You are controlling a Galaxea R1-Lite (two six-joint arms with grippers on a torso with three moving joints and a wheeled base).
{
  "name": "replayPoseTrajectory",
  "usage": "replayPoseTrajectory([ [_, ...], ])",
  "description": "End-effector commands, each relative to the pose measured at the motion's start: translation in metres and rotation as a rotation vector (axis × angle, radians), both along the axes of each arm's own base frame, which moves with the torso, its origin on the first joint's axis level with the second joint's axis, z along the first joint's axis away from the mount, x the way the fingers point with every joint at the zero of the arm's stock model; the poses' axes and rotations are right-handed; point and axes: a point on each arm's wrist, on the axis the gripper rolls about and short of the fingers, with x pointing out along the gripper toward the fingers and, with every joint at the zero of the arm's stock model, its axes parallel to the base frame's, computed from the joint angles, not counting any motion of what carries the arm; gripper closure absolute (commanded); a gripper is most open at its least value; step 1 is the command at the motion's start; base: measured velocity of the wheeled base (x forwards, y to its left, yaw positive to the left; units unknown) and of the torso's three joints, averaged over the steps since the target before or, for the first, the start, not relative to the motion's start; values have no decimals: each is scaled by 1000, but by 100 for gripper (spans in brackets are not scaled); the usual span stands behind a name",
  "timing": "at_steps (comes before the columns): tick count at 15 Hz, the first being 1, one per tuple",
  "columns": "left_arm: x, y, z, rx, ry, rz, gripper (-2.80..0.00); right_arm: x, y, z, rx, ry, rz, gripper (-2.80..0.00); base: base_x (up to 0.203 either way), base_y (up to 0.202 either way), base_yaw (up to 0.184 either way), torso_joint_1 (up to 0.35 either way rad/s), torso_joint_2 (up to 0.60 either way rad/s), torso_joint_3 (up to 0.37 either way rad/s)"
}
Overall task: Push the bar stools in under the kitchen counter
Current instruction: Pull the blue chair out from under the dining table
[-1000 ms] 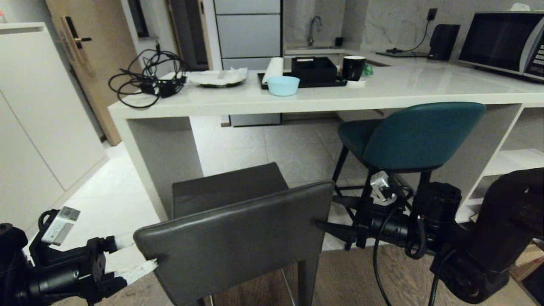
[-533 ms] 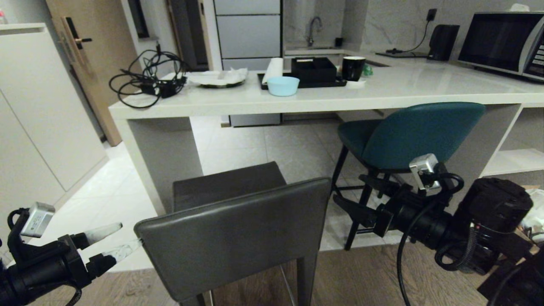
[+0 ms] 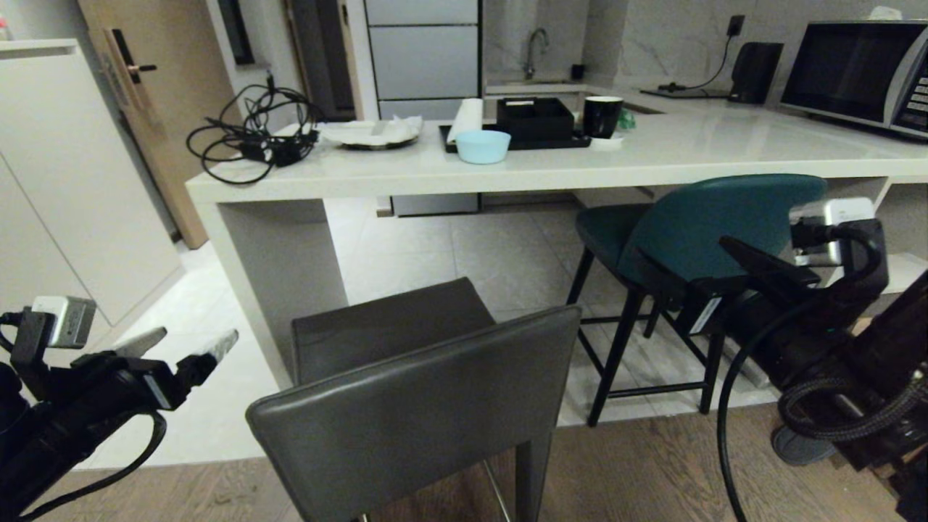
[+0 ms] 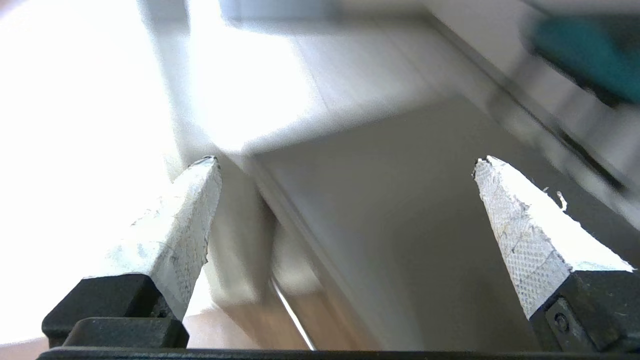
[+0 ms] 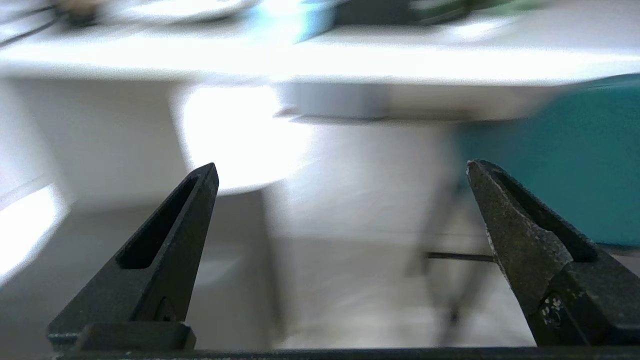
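Stools sit by a white kitchen surface [image 3: 652, 163]. The dark grey stool [image 3: 413, 406] stands out from it, its back between the two sets of jaws and touching neither. The left gripper [image 3: 190, 344] hovers just beside the back's left end, jaws apart, holding nothing. The right gripper [image 3: 689, 254] hangs in front of the teal stool [image 3: 696, 225], jaws apart and empty. The teal seat is partly under the surface.
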Motion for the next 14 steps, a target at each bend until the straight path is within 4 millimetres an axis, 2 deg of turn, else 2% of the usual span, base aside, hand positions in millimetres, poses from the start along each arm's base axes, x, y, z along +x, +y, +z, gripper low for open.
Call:
replayPoseTrajectory([
  [1, 2, -21, 20, 29, -100, 150, -280, -24, -12, 28, 14, -61, -33, -280, 0, 0, 0, 0, 0, 0],
  [2, 0, -20, 25, 92, -126, 172, -280, -35, -19, 33, -6, -38, -35, -280, 0, 0, 0, 0, 0, 0],
  [4, -3, -21, 25, 102, -107, 170, -280, -56, -31, 35, -32, 69, -25, -280, 0, 0, 0, 0, 0, 0],
  [7, -11, -17, 34, 104, -123, 193, -280, -62, -42, 39, -7, 138, -56, -280, 0, 0, 0, 0, 0, 0],
  [10, -33, -13, 56, 96, -80, 214, -280, -78, -59, 45, -37, 219, -105, -280, 0, 0, 0, 0, 0, 0],
  [14, -71, -18, 89, 20, 34, 139, -280, -89, -78, 58, 18, 210, -202, -280, 0, 0, 0, 0, 0, 0],
])
